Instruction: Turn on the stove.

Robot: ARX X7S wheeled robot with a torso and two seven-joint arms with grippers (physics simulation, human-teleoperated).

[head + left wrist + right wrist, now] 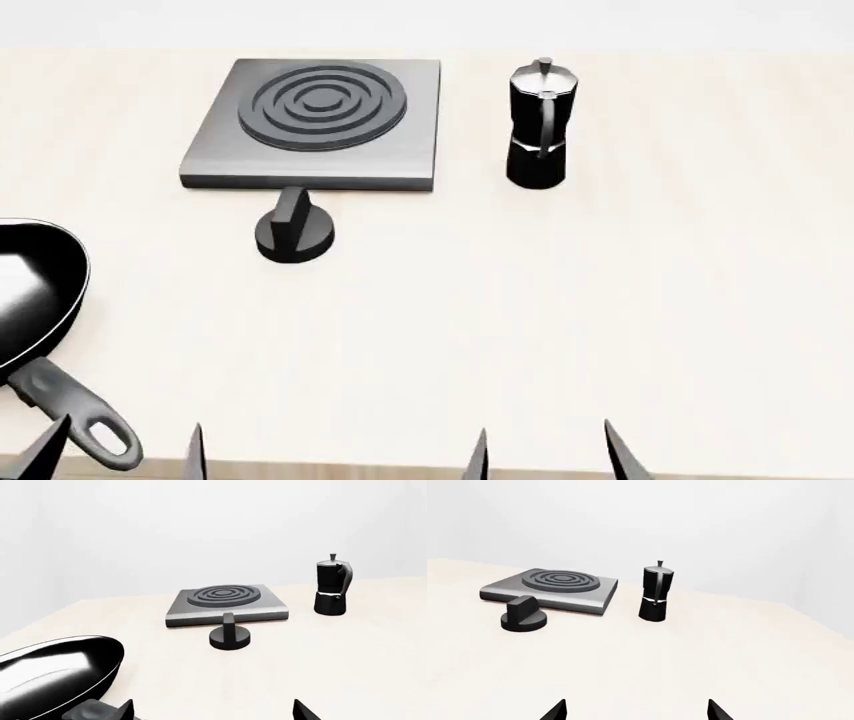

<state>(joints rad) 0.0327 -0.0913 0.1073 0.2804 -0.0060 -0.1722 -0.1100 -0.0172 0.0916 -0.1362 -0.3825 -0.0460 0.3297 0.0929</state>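
Observation:
The stove is a flat grey square slab with dark concentric burner rings at the far left of the table. It also shows in the left wrist view and the right wrist view. Its round black knob sits on the table just in front of the slab, and shows in both wrist views. My left gripper and right gripper are both open and empty at the table's near edge, well short of the knob. Only the fingertips show.
A tall black moka pot stands to the right of the stove. A black frying pan lies at the near left, its handle close beside my left gripper. The table is pale wood.

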